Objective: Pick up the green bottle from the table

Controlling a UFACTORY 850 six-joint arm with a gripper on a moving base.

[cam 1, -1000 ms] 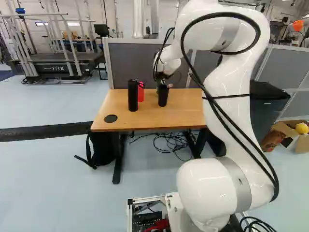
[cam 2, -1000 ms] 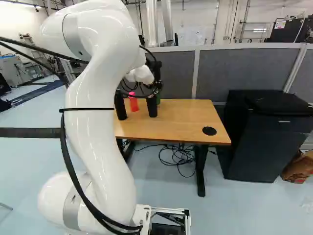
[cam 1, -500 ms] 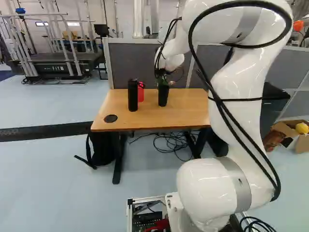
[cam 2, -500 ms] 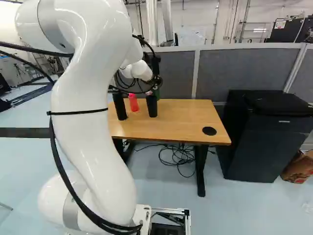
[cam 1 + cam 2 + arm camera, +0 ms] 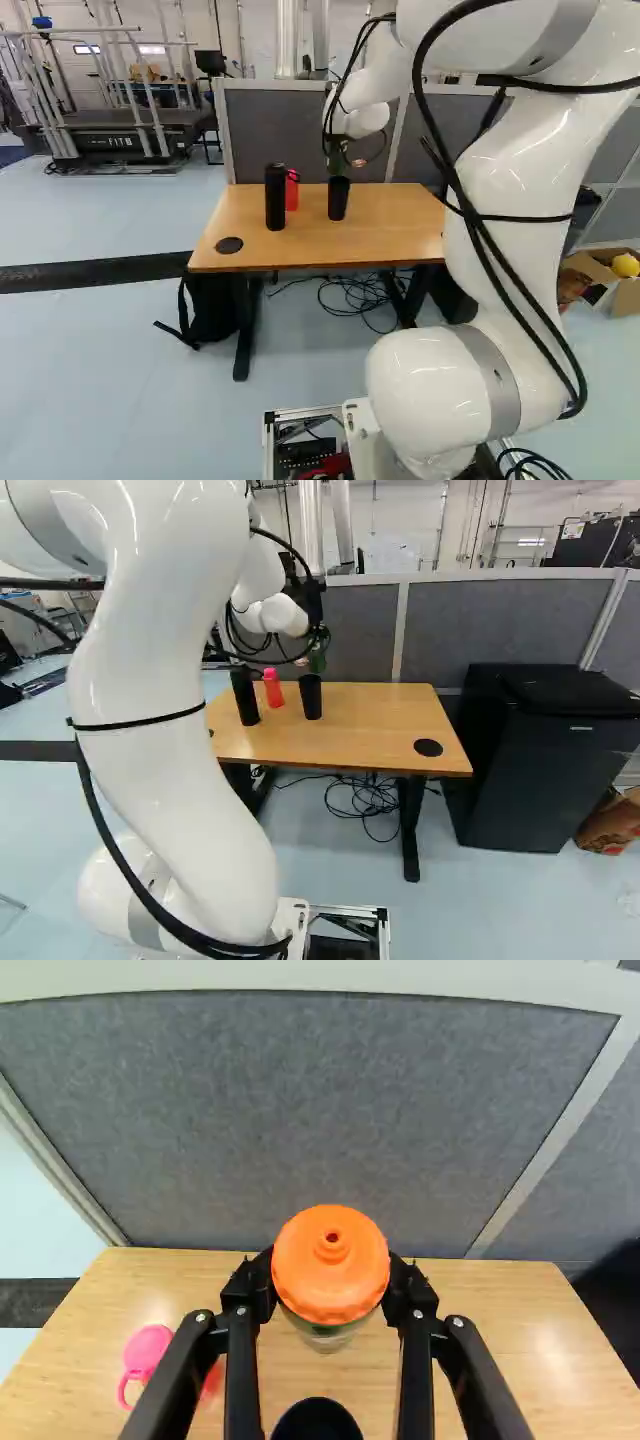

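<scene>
Over the last 1 s, the arm (image 5: 520,250) rises and the green bottle (image 5: 317,663) goes up with it, now above the desk (image 5: 370,720) behind the black cup (image 5: 310,697), its neck gripped by 2 fingers (image 5: 256,1285); pick apparently achieved, pending a steady hold.

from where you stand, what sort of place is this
Probably a lab or workshop: a treadmill with a white rail frame stands at the far left of the left base view, grey partition panels run behind the wooden table, and loose cables lie on the floor under it.
</scene>
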